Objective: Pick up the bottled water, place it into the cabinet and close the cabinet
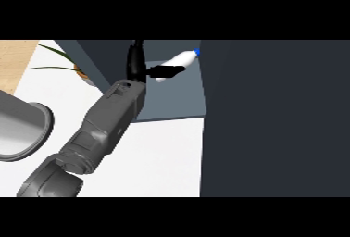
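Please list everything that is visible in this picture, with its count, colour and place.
bottled water: one, white with blue cap, tilted, inside the cabinet
cabinet: one, grey-blue shelf at top centre, dark panel at right
potted plant: one, green leaves, upper left
counter: one, white, centre
cylinder: one, grey, left edge
wooden surface: one, light brown, upper left corner
left forearm: one, grey, from lower left
left hand: one, black, open beside the bottled water

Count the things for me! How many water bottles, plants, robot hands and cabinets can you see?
Bottled water: 1
Plant: 1
Hand: 1
Cabinet: 1
Total: 4
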